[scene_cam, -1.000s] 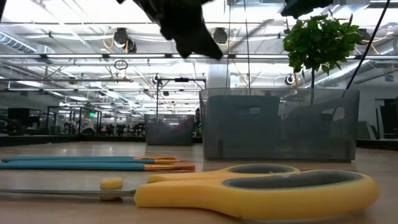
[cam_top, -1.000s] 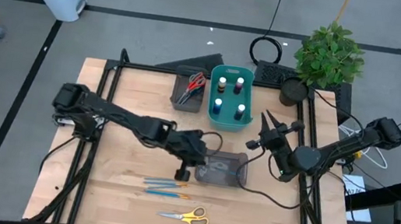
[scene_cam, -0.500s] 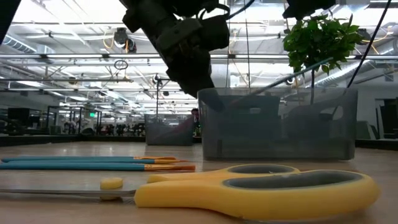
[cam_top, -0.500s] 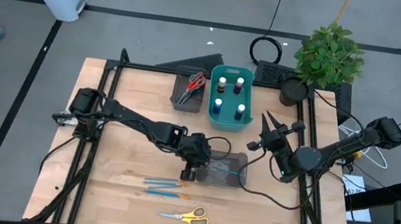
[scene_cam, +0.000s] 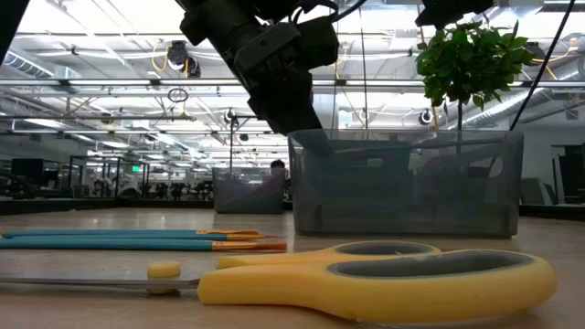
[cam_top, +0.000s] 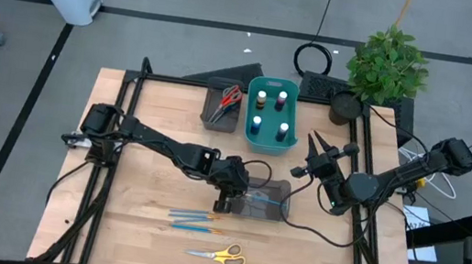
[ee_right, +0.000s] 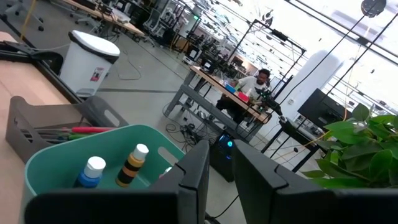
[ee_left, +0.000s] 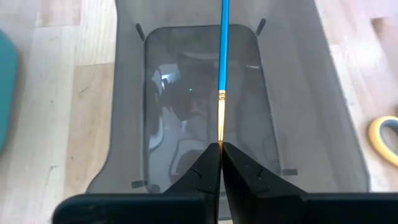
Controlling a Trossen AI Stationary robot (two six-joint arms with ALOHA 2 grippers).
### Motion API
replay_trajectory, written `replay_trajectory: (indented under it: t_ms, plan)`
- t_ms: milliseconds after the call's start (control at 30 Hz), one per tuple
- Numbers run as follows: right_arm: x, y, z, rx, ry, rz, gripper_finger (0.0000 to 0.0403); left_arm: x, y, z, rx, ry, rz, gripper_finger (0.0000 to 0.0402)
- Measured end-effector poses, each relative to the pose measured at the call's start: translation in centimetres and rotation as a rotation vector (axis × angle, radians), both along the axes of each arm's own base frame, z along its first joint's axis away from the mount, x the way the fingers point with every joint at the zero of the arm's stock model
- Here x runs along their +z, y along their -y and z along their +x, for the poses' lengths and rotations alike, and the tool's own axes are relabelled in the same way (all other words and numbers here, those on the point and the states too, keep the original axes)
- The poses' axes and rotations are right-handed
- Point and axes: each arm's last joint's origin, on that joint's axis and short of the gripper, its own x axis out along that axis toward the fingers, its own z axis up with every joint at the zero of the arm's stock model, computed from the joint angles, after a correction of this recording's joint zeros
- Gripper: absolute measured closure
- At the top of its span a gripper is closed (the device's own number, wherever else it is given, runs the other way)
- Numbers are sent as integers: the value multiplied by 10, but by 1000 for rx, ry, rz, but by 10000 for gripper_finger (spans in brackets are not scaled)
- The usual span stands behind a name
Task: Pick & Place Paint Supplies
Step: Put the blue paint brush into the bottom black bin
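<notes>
Blue-handled brush point(ee_left: 224, 56) pinched by its tip in my left gripper point(ee_left: 221, 149) over the grey tray point(ee_left: 298, 93); right gripper point(ee_right: 219, 163) slightly apart, empty, beside teal bin point(ee_right: 68, 163).

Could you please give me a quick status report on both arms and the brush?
Left gripper shut on blue brush, holding it over the grey tray. Right gripper idle beside the teal bin, holding nothing. Several brushes and yellow scissors on table. Nothing blocking.
</notes>
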Motion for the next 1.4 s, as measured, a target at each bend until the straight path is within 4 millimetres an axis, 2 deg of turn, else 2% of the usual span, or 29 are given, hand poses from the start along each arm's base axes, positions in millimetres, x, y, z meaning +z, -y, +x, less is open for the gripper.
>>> replay_trajectory:
  t_ms: [200, 467, 667, 767, 967, 1067, 1167, 1400]
  plan:
    - [0, 0, 0, 0, -1, 0, 344, 6, 0, 1, 3, -28, 14, 365]
    - [0, 0, 0, 0, -6, -3, 344, 28, -4, -7, 54, -134, 101, 273]
    - [0, 0, 0, 1, -8, -4, 344, 50, -4, -13, 51, -199, 75, 228]
    - [0, 0, 0, 2, -6, -3, 344, 61, 1, -24, -1, -209, 25, 216]
    - [-4, 0, 0, 2, -25, -12, 344, 73, 24, -57, -18, -153, 16, 215]
    - [-3, 0, -1, 2, -25, -12, 344, 66, 34, -73, -4, -116, 14, 214]
    - [-3, 0, -1, 5, -17, -9, 344, 47, 44, -86, 2, -107, -8, 213]
    - [-1, -1, 0, 56, 46, 7, 344, -1, 54, -97, -12, -30, -55, 213]
